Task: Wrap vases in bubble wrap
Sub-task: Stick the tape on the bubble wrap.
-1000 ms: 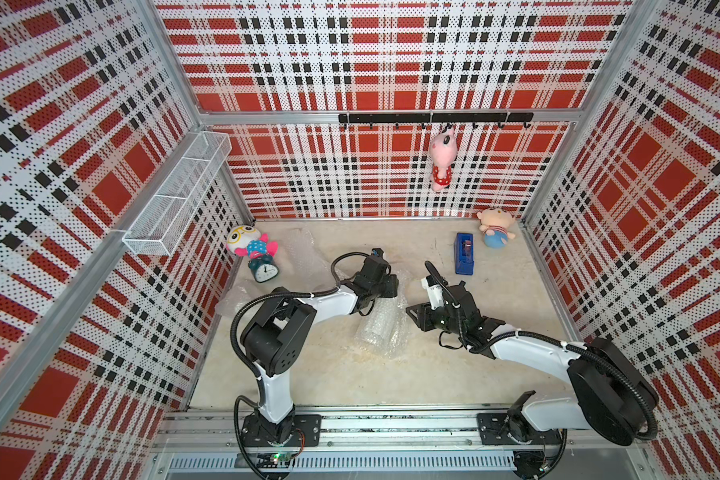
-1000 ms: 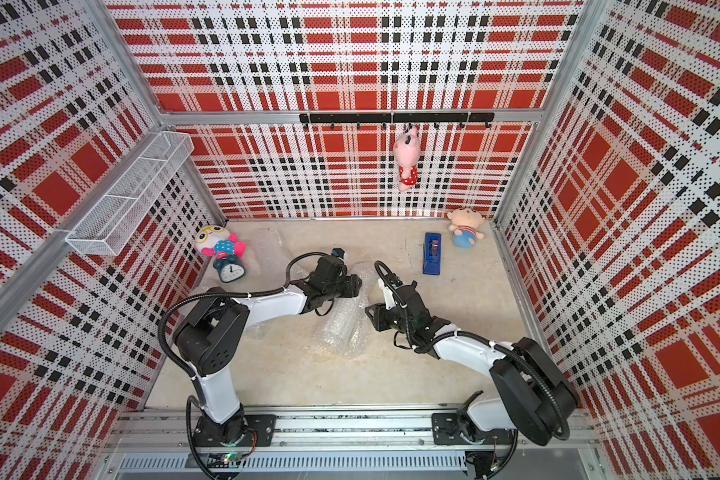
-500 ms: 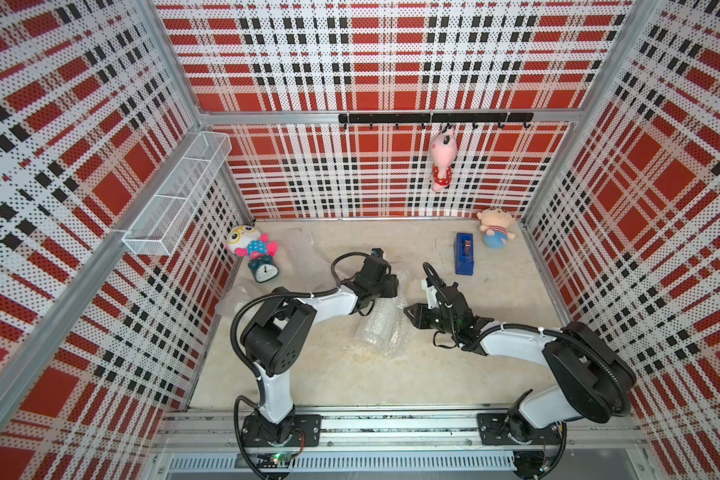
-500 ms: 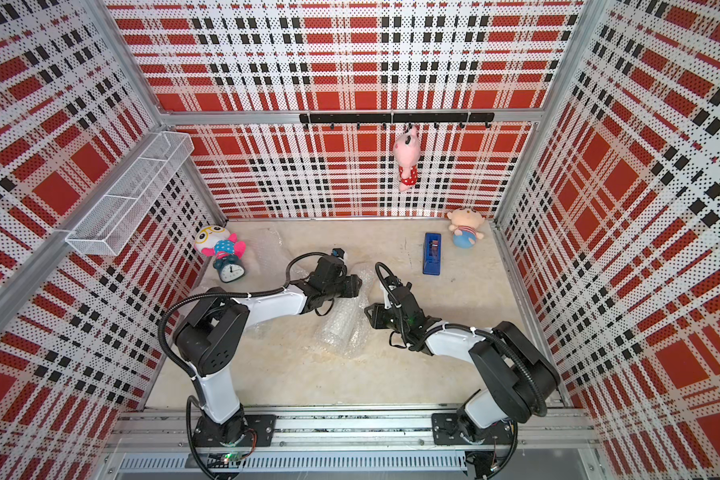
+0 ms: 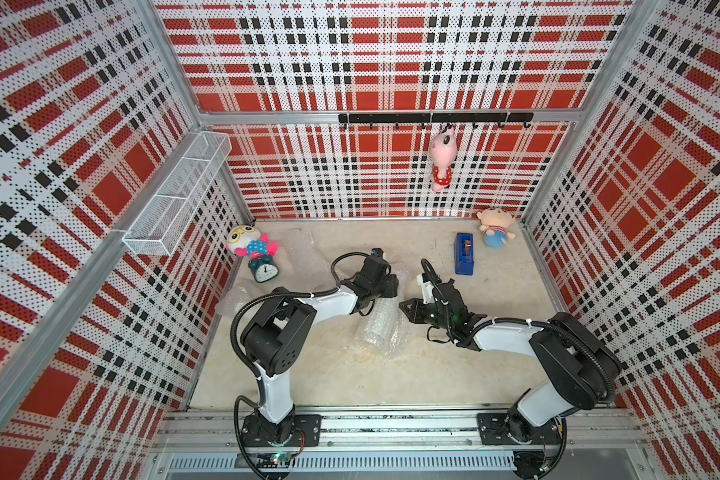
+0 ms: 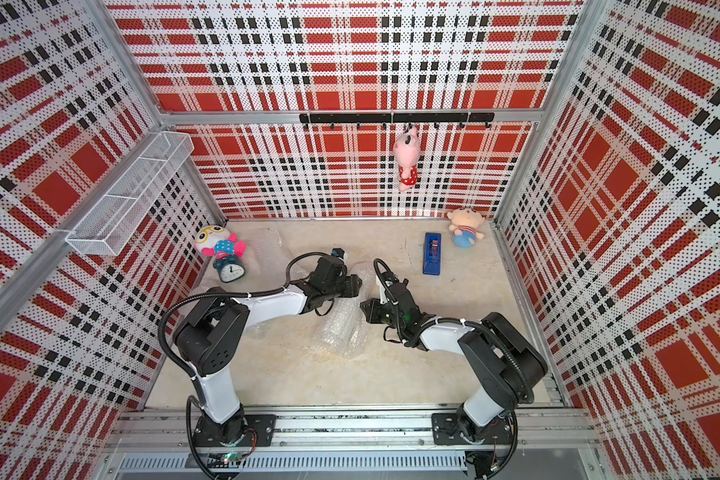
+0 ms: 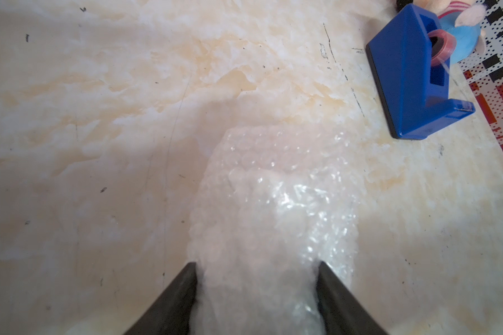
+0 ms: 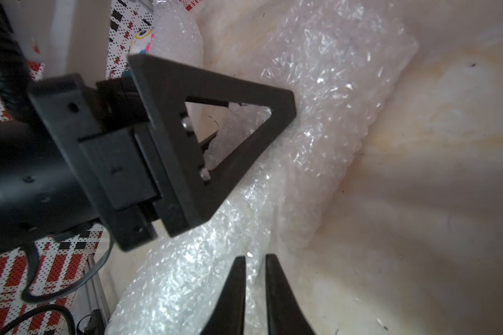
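Observation:
A long bundle of bubble wrap [image 5: 376, 329] [image 6: 341, 329] lies on the table between the two arms. Any vase inside it is hidden by the wrap. My left gripper [image 5: 393, 286] [image 7: 256, 266] is part open across the far end of the bundle [image 7: 273, 203], one finger on each side. My right gripper [image 5: 404, 308] [image 8: 255, 258] sits at the bundle's right edge, jaws almost together on a thin fold of wrap [image 8: 192, 278]. The left gripper's fingers [image 8: 215, 139] fill much of the right wrist view.
Loose bubble wrap sheets lie at the back left [image 5: 304, 251] and by the left wall [image 5: 234, 300]. A blue tape dispenser [image 5: 464, 253] [image 7: 413, 87] stands at the back right near a plush doll [image 5: 495, 229]. A plush toy with a clock [image 5: 262, 270] sits back left.
The right gripper has edged left onto the bundle's edge and its jaws have narrowed. Its elbow has swung in towards the left. The left arm has not moved.

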Tool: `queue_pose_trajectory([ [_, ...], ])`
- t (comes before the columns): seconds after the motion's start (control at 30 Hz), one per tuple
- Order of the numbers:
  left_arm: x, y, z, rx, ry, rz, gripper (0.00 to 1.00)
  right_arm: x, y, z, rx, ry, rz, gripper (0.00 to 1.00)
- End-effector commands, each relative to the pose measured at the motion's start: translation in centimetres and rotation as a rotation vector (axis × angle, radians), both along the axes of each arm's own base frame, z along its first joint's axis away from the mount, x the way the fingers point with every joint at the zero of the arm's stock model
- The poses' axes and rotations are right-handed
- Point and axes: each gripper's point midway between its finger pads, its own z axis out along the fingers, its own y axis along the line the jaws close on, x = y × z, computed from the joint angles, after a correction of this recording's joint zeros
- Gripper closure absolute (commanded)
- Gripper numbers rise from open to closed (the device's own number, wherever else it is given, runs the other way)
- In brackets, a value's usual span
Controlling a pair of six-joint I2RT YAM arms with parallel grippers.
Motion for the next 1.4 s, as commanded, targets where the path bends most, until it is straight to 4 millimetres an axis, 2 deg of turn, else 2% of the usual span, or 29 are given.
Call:
queue_pose_trajectory([
  [0.0,-1.3,0.7,-2.3,0.052,0.064,-0.005,0.37,0.8,1.0,1.3,0.053,-0.027,0.0,0.72],
  [0.27,-1.3,0.6,-2.2,0.044,0.063,-0.009,0.37,1.5,1.5,0.3,0.05,-0.009,-0.006,0.64],
  [0.43,-1.4,0.5,-2.1,0.041,0.063,-0.011,0.37,1.8,2.1,0.6,0.06,-0.017,0.0,0.5],
  [0.57,-1.4,0.5,-2.0,0.038,0.063,-0.009,0.37,2.0,2.0,0.1,0.045,-0.008,-0.015,0.41],
  [0.77,-1.4,0.5,-1.8,0.035,0.06,-0.011,0.37,2.4,2.1,-0.6,0.045,0.009,-0.033,0.44],
  [1.03,-1.4,0.8,-2.0,0.038,0.062,-0.002,0.37,2.3,2.7,-0.2,0.083,-0.008,-0.031,0.24],
  [1.13,-1.3,0.9,-1.9,0.036,0.062,0.002,0.37,2.2,2.4,0.1,0.098,-0.02,-0.047,0.24],
  [1.23,-1.2,1.2,-1.9,0.038,0.06,0.011,0.37,2.1,2.0,0.7,0.089,-0.043,-0.054,0.28],
  [1.37,-1.2,1.7,-2.2,0.046,0.065,0.029,0.37,1.9,1.2,1.3,0.054,-0.063,-0.063,0.22],
])
